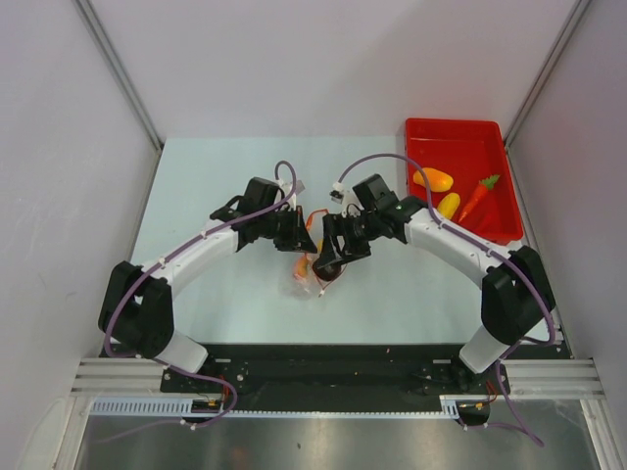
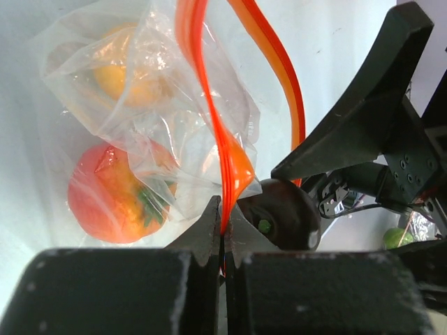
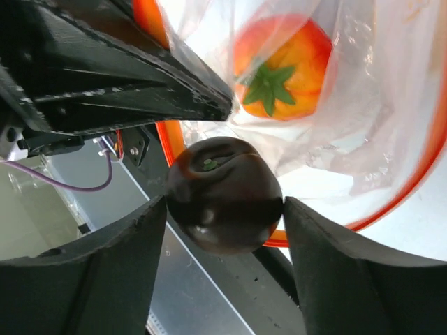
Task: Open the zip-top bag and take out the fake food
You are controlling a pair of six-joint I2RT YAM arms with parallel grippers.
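Now: the small clear crinkly zip-top bag (image 2: pixel 174 105) lies mid-table (image 1: pixel 196 186), mouth gaping. The left hand (image 2: pixel 222 223) is clenched on the bag's orange-red zip strip (image 2: pixel 223 150), lifting one lip. The right hand (image 3: pixel 223 209) grasps a dark round plastic fruit (image 2: pixel 279 213) at the mouth, a finger on either side. Inside the bag are a peach-red round toy fruit with green stalk (image 2: pixel 112 195) and, deeper in, an orange-yellow piece (image 2: pixel 126 73). The red rectangular tray (image 1: pixel 456 125) at far right holds two ovals and a carrot. The step in hand looks like drawing the dark fruit clear. It would be best pulled straight out through the mouth against a firm left pinch, so the film neither snags nor trails.
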